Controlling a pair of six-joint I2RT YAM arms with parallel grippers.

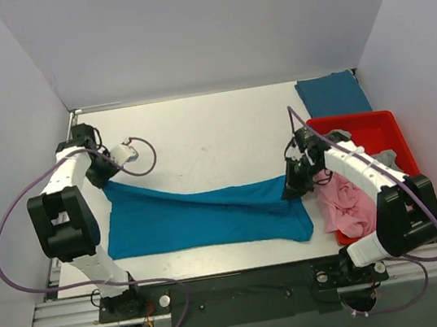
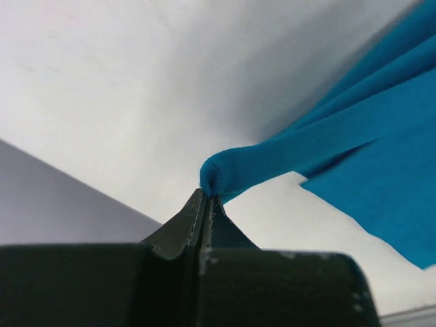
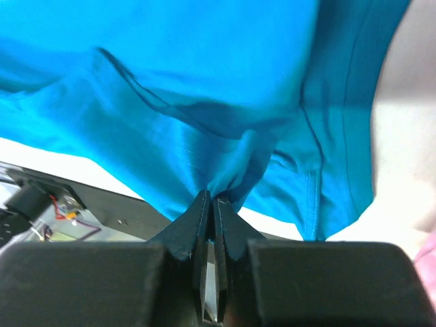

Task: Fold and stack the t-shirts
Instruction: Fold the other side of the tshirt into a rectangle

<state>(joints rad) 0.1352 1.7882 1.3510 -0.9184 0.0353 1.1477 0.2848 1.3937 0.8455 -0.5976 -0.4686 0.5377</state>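
A teal-blue t-shirt (image 1: 202,219) is stretched across the table between my two grippers. My left gripper (image 1: 106,179) is shut on its left end; the left wrist view shows the bunched cloth (image 2: 272,163) pinched at the fingertips (image 2: 206,197). My right gripper (image 1: 294,187) is shut on its right end; the right wrist view shows the cloth (image 3: 204,102) gathered at the fingertips (image 3: 211,197). A pink t-shirt (image 1: 347,206) lies in the red tray. A grey t-shirt (image 1: 386,159) lies in the tray behind my right arm. A folded teal-blue t-shirt (image 1: 332,95) lies at the back right.
The red plastic tray (image 1: 378,127) stands at the right of the table. White walls close in the back and both sides. Purple cables loop off both arms. The table's metal front rail (image 1: 245,287) runs along the near edge.
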